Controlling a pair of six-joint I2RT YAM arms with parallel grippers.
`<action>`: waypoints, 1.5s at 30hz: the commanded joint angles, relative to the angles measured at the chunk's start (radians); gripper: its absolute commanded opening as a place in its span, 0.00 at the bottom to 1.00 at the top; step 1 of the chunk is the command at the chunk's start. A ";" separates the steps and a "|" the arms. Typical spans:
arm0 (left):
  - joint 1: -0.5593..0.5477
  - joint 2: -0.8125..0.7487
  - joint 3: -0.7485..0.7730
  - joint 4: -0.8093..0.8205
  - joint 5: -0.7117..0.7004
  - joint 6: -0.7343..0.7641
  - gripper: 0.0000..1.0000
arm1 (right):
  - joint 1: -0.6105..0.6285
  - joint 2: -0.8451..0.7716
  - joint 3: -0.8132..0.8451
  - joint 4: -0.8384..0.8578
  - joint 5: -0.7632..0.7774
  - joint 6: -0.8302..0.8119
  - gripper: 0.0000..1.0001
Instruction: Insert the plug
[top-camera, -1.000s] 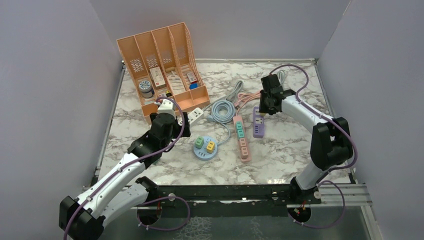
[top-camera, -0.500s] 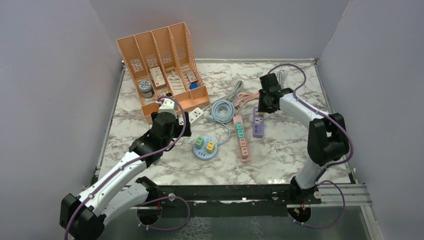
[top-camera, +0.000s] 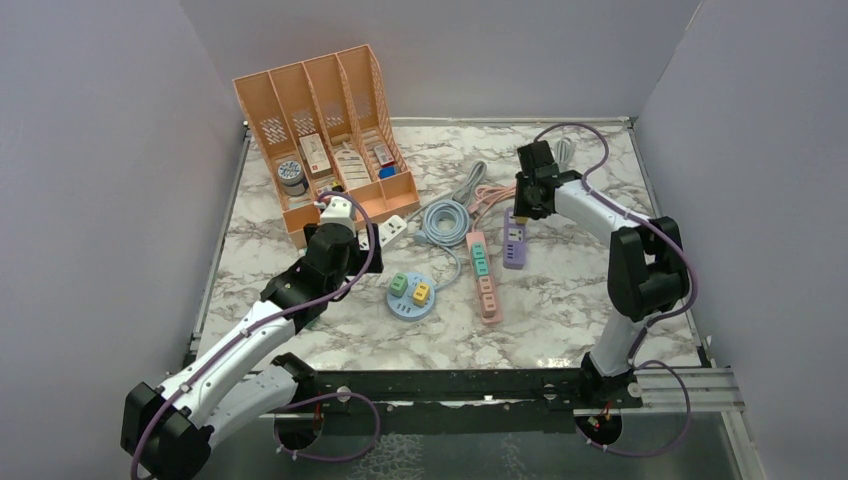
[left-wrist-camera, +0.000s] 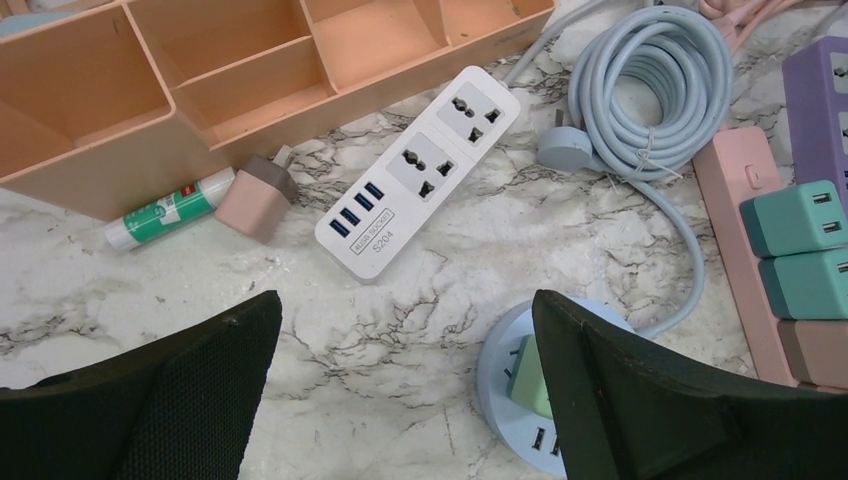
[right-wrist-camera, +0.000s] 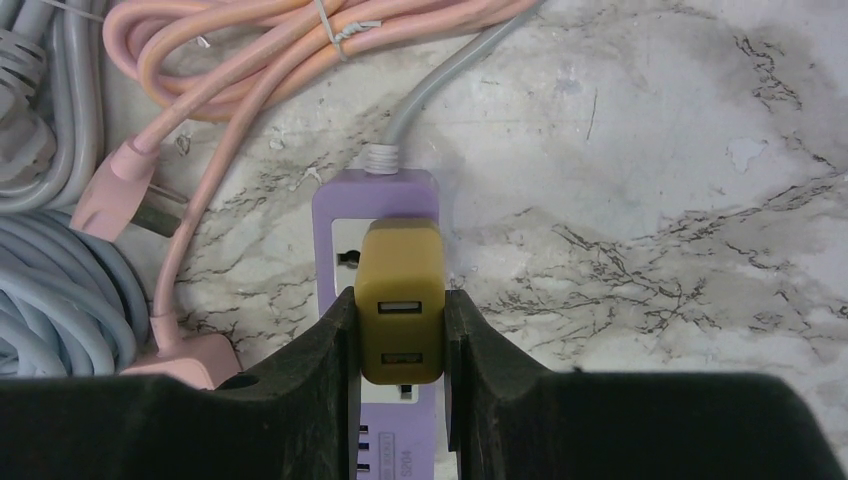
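My right gripper (right-wrist-camera: 400, 312) is shut on a mustard-yellow USB charger plug (right-wrist-camera: 400, 290). It holds the plug over the top socket of the purple power strip (right-wrist-camera: 398, 187), which lies right of centre in the top view (top-camera: 515, 250). I cannot tell whether the prongs are in the socket. In the top view the right gripper (top-camera: 527, 202) is at the strip's far end. My left gripper (left-wrist-camera: 405, 305) is open and empty above the bare table, between a white power strip (left-wrist-camera: 420, 170) and a round blue socket hub (left-wrist-camera: 505, 385).
An orange desk organizer (top-camera: 320, 130) stands at the back left. Coiled blue, grey and pink cables (top-camera: 447, 220) lie mid-table beside a pink power strip (top-camera: 484, 275). A pink adapter (left-wrist-camera: 255, 195) and a glue stick (left-wrist-camera: 165, 210) lie against the organizer.
My right gripper has shifted slightly away and to the left with the yellow plug, along the purple strip's far end. The left arm has barely moved.
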 joint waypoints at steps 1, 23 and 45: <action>0.006 0.004 0.028 0.019 0.002 0.017 0.98 | -0.010 0.154 -0.089 -0.048 -0.081 -0.003 0.01; 0.025 0.060 0.052 0.003 -0.029 0.023 0.98 | -0.009 0.197 -0.046 -0.148 -0.088 -0.012 0.05; 0.200 0.277 0.078 0.015 -0.026 -0.098 0.98 | -0.009 -0.247 0.004 -0.109 -0.202 -0.028 0.58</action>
